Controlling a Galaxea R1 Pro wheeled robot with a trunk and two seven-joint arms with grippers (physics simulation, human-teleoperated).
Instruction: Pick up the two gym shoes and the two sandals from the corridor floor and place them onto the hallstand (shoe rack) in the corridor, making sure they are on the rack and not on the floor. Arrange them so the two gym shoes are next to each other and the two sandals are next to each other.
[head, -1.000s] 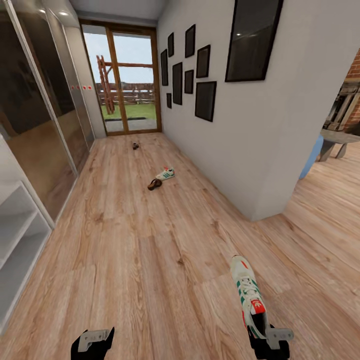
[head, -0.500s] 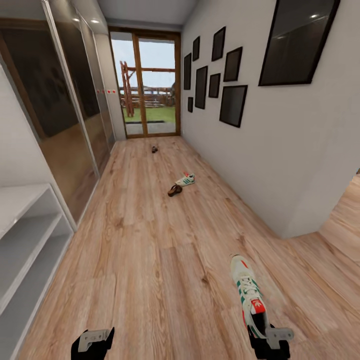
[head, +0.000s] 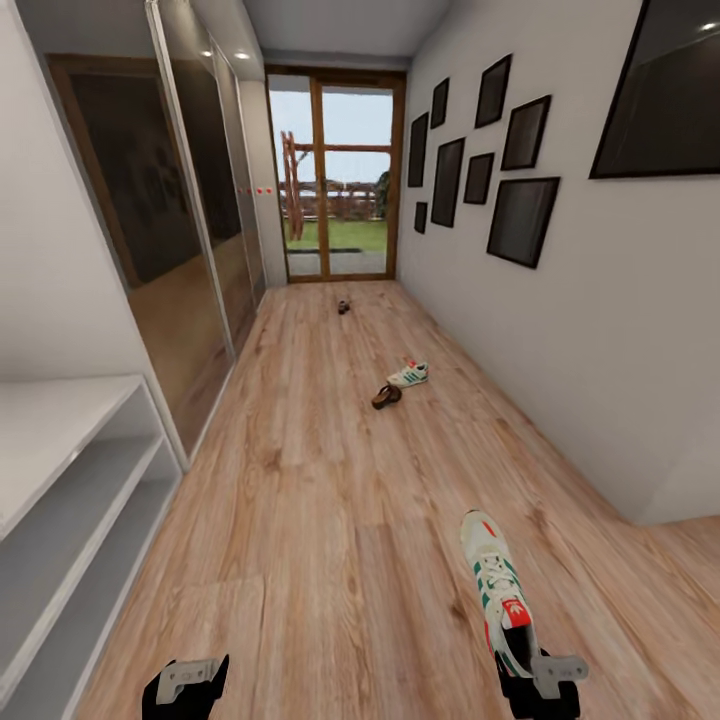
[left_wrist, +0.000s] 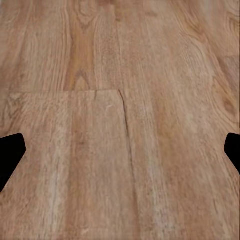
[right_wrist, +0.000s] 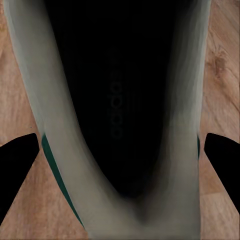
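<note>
Cream-white gym shoe (head: 497, 592), held by our right gripper (head: 540, 690) at its heel, toe forward above the corridor floor (head: 320, 520). Our left gripper (head: 185, 688): wide, empty. Hallstand (head: 70, 490) at left. Further along: second gym shoe (head: 409, 375) beside a sandal (head: 386, 396); second sandal (head: 343, 307) near the glass door (head: 335, 180).

Two gym shoes (head: 497, 592) (head: 409, 375); two sandals (head: 386, 396) (head: 343, 307); nine dark wall frames (head: 522, 220).

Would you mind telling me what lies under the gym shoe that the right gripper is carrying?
Under the held gym shoe the head view shows bare wood floor on either side. The strip directly beneath is hidden by the shoe and the right gripper.
</note>
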